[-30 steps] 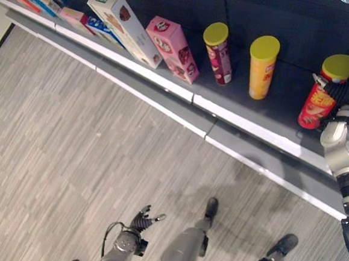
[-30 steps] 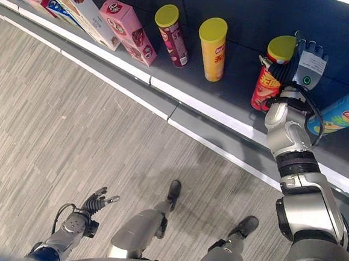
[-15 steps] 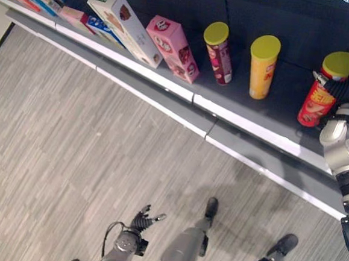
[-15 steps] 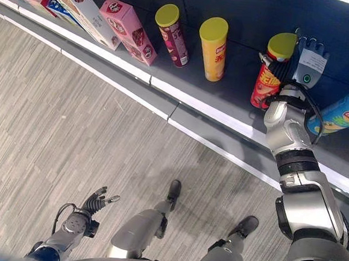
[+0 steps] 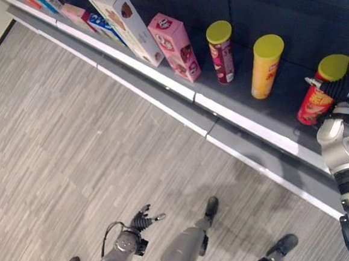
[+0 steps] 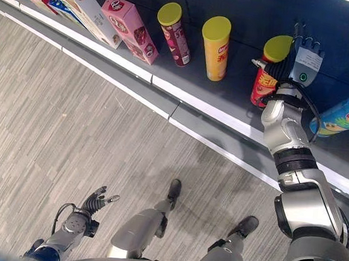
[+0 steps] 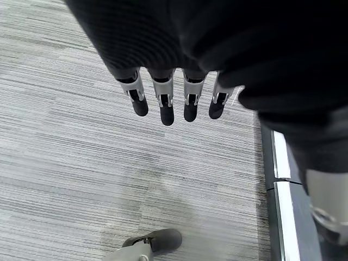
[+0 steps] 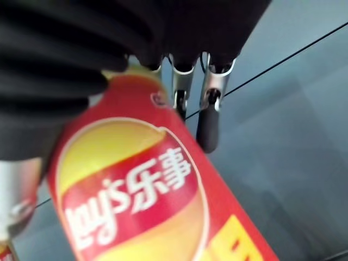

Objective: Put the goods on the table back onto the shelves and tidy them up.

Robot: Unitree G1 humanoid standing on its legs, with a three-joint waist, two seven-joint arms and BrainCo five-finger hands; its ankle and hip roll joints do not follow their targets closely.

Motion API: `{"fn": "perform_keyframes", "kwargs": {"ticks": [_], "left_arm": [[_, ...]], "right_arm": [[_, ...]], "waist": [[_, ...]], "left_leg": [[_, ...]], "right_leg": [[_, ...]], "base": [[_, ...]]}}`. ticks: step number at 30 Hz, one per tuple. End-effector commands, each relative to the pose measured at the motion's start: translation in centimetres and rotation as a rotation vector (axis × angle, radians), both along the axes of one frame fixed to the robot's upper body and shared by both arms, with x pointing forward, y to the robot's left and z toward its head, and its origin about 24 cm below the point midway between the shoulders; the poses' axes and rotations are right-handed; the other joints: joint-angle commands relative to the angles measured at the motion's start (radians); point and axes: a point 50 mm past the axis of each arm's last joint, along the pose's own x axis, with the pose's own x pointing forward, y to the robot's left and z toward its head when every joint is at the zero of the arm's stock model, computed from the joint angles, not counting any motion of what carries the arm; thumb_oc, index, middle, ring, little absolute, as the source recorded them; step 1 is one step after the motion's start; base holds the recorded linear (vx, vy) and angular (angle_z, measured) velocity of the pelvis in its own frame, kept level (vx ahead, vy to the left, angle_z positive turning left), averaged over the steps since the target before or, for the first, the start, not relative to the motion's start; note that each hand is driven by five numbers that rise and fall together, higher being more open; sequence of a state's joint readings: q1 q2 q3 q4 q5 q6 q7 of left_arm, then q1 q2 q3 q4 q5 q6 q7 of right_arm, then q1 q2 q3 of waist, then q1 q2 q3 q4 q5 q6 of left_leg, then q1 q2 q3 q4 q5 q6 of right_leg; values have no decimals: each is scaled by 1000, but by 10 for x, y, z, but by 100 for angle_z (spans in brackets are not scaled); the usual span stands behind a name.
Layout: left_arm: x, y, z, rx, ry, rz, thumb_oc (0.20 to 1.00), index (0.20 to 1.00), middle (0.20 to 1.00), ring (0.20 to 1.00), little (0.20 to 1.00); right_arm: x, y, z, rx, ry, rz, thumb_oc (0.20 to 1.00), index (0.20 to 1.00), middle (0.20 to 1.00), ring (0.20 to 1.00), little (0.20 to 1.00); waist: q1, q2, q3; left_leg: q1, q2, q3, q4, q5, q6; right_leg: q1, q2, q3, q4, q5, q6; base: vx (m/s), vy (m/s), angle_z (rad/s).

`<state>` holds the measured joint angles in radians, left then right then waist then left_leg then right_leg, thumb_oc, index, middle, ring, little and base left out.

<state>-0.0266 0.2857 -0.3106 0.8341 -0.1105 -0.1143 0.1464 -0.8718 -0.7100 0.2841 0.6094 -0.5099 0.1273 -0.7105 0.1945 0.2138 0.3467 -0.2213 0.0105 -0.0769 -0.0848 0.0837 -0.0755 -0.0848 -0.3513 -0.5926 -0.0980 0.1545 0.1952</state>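
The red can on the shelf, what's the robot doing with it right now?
The robot's right hand is up at the shelf, against the red can with the yellow lid. The right wrist view shows its fingers straight alongside the can, not curled round it. The can stands a little tilted, beside a yellow can, a dark red can and a pink box. The left hand hangs low over the floor, holding nothing.
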Motion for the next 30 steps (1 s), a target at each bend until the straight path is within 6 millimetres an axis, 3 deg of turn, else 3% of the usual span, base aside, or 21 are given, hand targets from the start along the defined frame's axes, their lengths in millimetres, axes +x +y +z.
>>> {"fn": "perform_keyframes", "kwargs": {"ticks": [1, 7, 12, 17, 18, 22, 24, 25, 27, 28, 30], "left_arm": [[7, 12, 5, 87, -12, -61, 1000, 1000, 1000, 1000, 1000], [9, 10, 5, 85, -14, -55, 1000, 1000, 1000, 1000, 1000], [7, 10, 3, 97, 5, -51, 1000, 1000, 1000, 1000, 1000], [3, 12, -1, 110, 33, -37, 1000, 1000, 1000, 1000, 1000], [0, 14, -2, 116, 46, -22, 1000, 1000, 1000, 1000, 1000], [-9, 24, -7, 144, 87, 9, 1000, 1000, 1000, 1000, 1000], [-21, 34, -11, 155, 126, 47, 1000, 1000, 1000, 1000, 1000], [-31, 42, -14, 159, 163, 67, 1000, 1000, 1000, 1000, 1000], [-42, 49, -17, 152, 207, 83, 1000, 1000, 1000, 1000, 1000], [-52, 54, -21, 146, 250, 86, 1000, 1000, 1000, 1000, 1000], [-54, 54, -22, 120, 261, 74, 1000, 1000, 1000, 1000, 1000]], "right_arm": [[2, 11, 32, -50, -109, 35, 1000, 1000, 1000, 1000, 1000], [-2, 17, 24, -26, -137, 58, 1000, 1000, 1000, 1000, 1000], [-12, 37, 12, -7, -179, 146, 1000, 1000, 1000, 1000, 1000], [-32, 57, -5, 17, -203, 267, 1000, 1000, 1000, 1000, 1000], [-44, 65, -13, 20, -200, 332, 1000, 1000, 1000, 1000, 1000], [-63, 68, -32, 38, -108, 437, 1000, 1000, 1000, 1000, 1000], [-82, 69, -57, 184, 48, 608, 1000, 1000, 1000, 1000, 1000], [-96, 68, -75, 357, 163, 756, 1000, 1000, 1000, 1000, 1000], [-109, 64, -96, 571, 297, 907, 1000, 1000, 1000, 1000, 1000], [-118, 64, -116, 800, 411, 1058, 1000, 1000, 1000, 1000, 1000], [-123, 62, -145, 991, 571, 1146, 1000, 1000, 1000, 1000, 1000]], "waist": [[30, -26, -28], [17, -33, -25], [0, -50, -32], [-31, -82, -46], [-48, -100, -55], [-78, -136, -76], [-112, -177, -98], [-130, -205, -114], [-150, -226, -132], [-166, -239, -153], [-176, -252, -175]], "left_leg": [[-23, 9, 69, -2, -31, -40], [-27, 6, 76, -2, -14, -31], [-16, 14, 90, -2, -21, -32], [7, 31, 111, -2, -32, -34], [19, 41, 124, -2, -37, -36], [50, 57, 148, -2, -48, -40], [84, 72, 178, -2, -59, -42], [112, 81, 201, -2, -66, -45], [137, 89, 226, -2, -72, -48], [164, 95, 245, -2, -76, -52], [185, 100, 260, -2, -77, -57]], "right_leg": [[-22, -73, 87, 164, -104, 59], [-28, -77, 79, 158, -80, 50], [-23, -72, 87, 152, -79, 48], [-13, -60, 99, 141, -77, 45], [-5, -52, 103, 135, -77, 42], [14, -41, 114, 124, -76, 39], [30, -23, 130, 110, -76, 36], [45, -10, 145, 95, -75, 35], [58, 2, 159, 87, -79, 34], [71, 10, 173, 82, -82, 33], [82, 15, 185, 78, -82, 31]], "base": [[0, 0, 0], [-30, 14, 0], [-18, 7, 0], [-7, -20, -8], [0, -17, -17], [25, -22, -16], [100, -56, -30], [113, -56, -32], [95, -34, -55], [104, -19, -82], [81, -8, -67]]}}
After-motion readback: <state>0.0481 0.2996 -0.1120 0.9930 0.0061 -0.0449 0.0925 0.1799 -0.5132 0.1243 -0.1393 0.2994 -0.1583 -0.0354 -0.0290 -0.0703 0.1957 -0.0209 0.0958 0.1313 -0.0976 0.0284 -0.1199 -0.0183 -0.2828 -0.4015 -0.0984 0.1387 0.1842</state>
